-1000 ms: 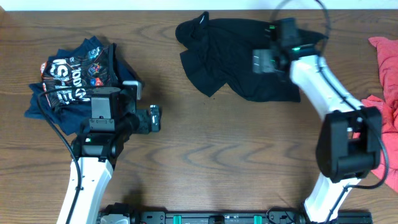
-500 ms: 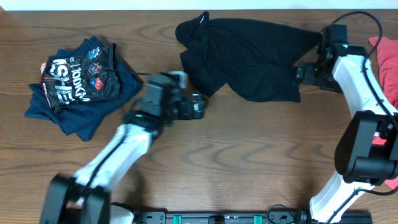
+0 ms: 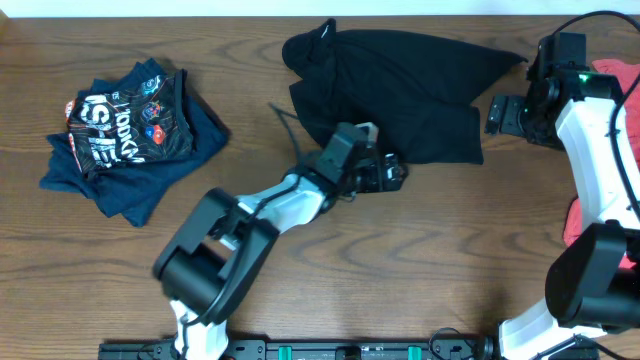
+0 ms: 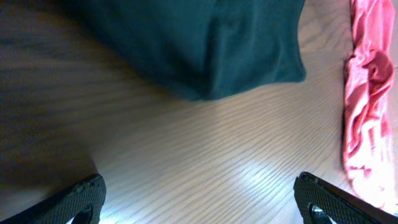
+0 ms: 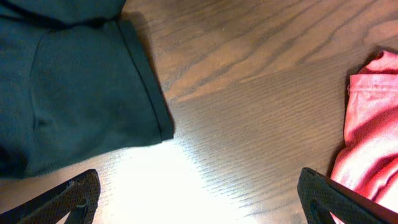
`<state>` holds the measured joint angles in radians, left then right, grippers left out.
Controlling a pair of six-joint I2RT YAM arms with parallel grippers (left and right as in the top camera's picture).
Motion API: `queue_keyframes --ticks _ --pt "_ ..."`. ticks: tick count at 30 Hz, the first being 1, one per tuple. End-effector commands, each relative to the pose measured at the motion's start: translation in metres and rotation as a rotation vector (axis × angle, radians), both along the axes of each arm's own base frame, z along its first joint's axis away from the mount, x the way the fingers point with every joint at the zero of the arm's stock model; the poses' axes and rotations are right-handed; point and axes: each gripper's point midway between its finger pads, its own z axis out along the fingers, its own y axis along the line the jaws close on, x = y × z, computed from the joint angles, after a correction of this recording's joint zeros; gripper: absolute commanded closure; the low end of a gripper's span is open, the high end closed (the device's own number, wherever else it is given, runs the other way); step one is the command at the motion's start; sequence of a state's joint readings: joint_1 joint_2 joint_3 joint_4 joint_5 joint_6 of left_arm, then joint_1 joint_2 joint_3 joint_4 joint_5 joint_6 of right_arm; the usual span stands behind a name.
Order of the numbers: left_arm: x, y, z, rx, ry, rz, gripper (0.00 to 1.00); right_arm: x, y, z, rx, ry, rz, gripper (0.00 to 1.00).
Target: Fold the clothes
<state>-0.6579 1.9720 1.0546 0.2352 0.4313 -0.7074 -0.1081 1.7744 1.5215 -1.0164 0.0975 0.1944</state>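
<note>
White links [image 3: 590,150], black joint housings [image 3: 215,265] (small green LEDs), thin black cables [image 3: 284,122], dark textured jaws.

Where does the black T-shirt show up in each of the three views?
Overhead: the black T-shirt lies spread at top centre.
Left wrist: it fills the top of the picture, its corner pointing down.
Right wrist: it fills the upper left, with a hemmed edge showing.
Shared landmark: the red garment sits at the right edge in every view.
</note>
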Motion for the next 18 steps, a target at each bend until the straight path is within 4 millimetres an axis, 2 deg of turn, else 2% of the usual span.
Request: queue_keyframes --ticks 1,4,8,10,13,18 --pt "0.012 -0.013 -0.01 -0.019 0.061 0.055 0.02 -0.004 -0.001 0.014 0.021 -0.029 -0.02 0.01" --pt "0.019 -0.025 -0.022 -0.049 0.122 0.103 0.02 -0.009 -0.001 0.018 0.021 -0.023 -0.02 0.01" --pt "0.034 -0.042 -0.031 -0.104 0.114 0.148 0.01 -0.014 0.0 0.021 0.022 -0.017 -0.02 0.01" --pt "0.043 -0.042 -0.041 -0.102 0.121 0.202 0.07 -0.016 0.0 0.022 0.021 -0.012 -0.017 0.01" --pt "0.049 -0.034 -0.057 -0.085 0.156 0.292 0.27 -0.018 0.0 0.022 0.022 -0.003 -0.017 0.01" --pt "0.053 -0.03 -0.059 -0.075 0.147 0.318 0.62 -0.019 0.0 0.021 0.022 -0.002 -0.018 0.01"
